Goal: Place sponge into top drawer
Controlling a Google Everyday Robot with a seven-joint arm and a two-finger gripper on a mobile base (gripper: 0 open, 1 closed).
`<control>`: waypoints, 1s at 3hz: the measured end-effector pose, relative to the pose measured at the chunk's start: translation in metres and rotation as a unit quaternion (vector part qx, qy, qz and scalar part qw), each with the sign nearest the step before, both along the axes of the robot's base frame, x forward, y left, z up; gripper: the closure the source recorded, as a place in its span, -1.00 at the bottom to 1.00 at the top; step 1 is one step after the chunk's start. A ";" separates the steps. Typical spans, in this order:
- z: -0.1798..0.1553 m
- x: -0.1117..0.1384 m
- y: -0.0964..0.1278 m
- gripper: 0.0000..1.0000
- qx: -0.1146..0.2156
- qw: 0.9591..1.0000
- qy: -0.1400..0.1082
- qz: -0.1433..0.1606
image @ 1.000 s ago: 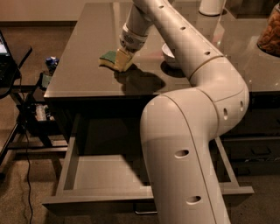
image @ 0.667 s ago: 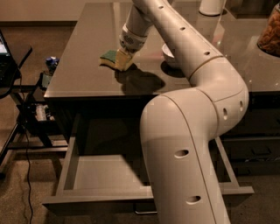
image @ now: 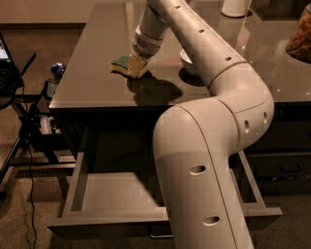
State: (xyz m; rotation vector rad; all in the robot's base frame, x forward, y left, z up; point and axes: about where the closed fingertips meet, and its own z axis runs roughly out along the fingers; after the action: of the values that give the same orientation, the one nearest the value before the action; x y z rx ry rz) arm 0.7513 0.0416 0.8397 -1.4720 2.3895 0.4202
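Observation:
The sponge [image: 121, 63], green on top with pale yellow foam below, lies on the grey countertop [image: 92, 73] near its left edge. My gripper [image: 138, 68] reaches down from above and is shut on the sponge's right end, with the sponge still at counter level. The top drawer [image: 107, 221] is pulled open below the counter, showing a flat grey floor. My arm's big white links hide the drawer's right half. A small metal loop handle [image: 160, 236] shows on its front.
A white bowl [image: 186, 59] sits on the counter just right of the gripper, partly behind my arm. A white container [image: 235, 7] and a jar [image: 299, 34] stand at the back right. A stand with cables [image: 29, 126] is on the left.

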 end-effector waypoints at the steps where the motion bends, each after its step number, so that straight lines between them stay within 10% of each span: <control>1: 0.018 -0.010 -0.010 1.00 -0.002 1.000 -0.011 -0.026; 2: 0.037 -0.067 -0.011 1.00 -0.012 0.999 -0.004 -0.038; 3: 0.037 -0.068 -0.011 1.00 -0.012 0.999 -0.004 -0.038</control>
State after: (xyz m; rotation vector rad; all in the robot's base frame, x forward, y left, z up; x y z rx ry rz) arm 0.6838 0.0309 0.8771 -1.3853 2.4425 0.3675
